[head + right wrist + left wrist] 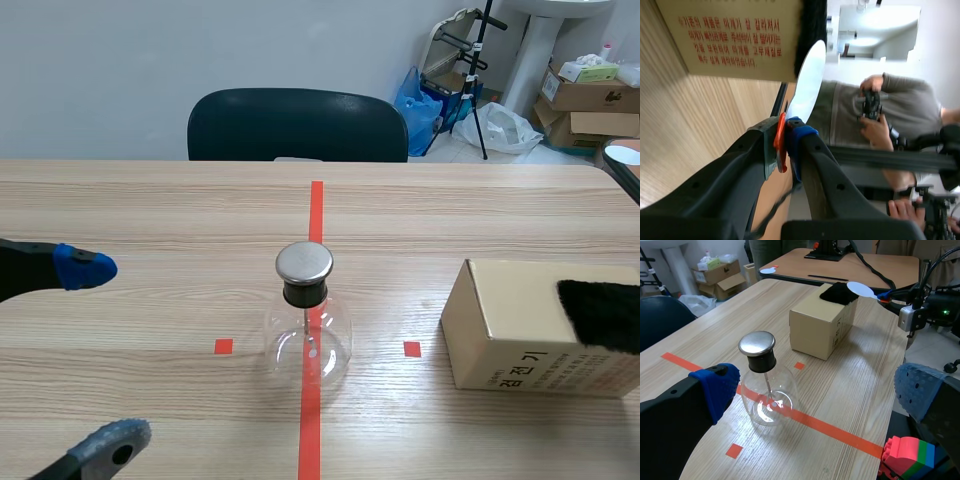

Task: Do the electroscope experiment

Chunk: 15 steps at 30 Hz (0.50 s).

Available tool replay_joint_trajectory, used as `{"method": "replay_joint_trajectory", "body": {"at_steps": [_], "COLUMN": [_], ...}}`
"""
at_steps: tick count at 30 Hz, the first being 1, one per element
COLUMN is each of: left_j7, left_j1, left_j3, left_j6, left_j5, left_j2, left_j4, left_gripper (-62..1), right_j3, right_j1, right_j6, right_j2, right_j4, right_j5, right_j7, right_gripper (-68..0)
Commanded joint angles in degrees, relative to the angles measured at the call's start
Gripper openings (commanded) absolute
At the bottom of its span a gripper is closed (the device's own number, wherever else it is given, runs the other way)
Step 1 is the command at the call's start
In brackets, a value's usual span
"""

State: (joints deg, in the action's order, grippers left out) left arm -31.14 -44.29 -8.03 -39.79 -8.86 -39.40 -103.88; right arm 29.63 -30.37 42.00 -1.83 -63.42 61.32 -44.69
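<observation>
We've got the electroscope point(308, 320), a round clear glass flask with a shiny metal cap, standing mid-table with bare wood all round it. Left gripper point(100, 355) hangs wide open to its left, not touching. Right gripper point(785, 145) is clamped on the orange handle of a flat white disc wand point(807, 80), beyond the matte cardboard box point(520, 330) right of the flask. The fuzzy black cloth point(600, 312) on top of the box is cut off.
</observation>
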Motion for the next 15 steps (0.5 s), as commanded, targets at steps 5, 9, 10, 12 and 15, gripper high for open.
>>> {"method": "replay_joint_trajectory", "body": {"at_steps": [5,9,10,12,15], "left_j7": [-0.8,-0.8,-0.8,-0.8,-0.8], "left_j1": [-0.4,-0.5,-0.5,-0.5,-0.4], "left_j3": [-0.5,-0.5,-0.5,-0.5,-0.5], "left_j6": [-0.1,-0.1,-0.1,-0.1,-0.1], "left_j5": [-0.7,-0.5,-0.5,-0.5,-0.5], "left_j2": [0.0,0.0,0.0,0.0,0.0], "left_j4": [-0.9,-0.9,-0.9,-0.9,-0.9], "left_gripper": [1.4,1.4,1.4,1.4,1.4], "right_j3": [0.0,0.0,0.0,0.0,0.0], "right_j1": [0.0,0.0,0.0,0.0,0.1], "right_j6": [0.2,0.2,0.2,0.2,0.4], "right_j2": [-0.5,-0.5,-0.5,-0.4,-0.4], "right_j4": [-0.7,-0.7,-0.7,-0.7,-0.8], "right_j5": [0.9,1.0,1.0,1.0,0.8], "right_j7": [-7.6,-7.4,-7.4,-7.3,-7.1], "right_gripper": [-66.6,-66.6,-66.6,-66.6,-66.6]}}
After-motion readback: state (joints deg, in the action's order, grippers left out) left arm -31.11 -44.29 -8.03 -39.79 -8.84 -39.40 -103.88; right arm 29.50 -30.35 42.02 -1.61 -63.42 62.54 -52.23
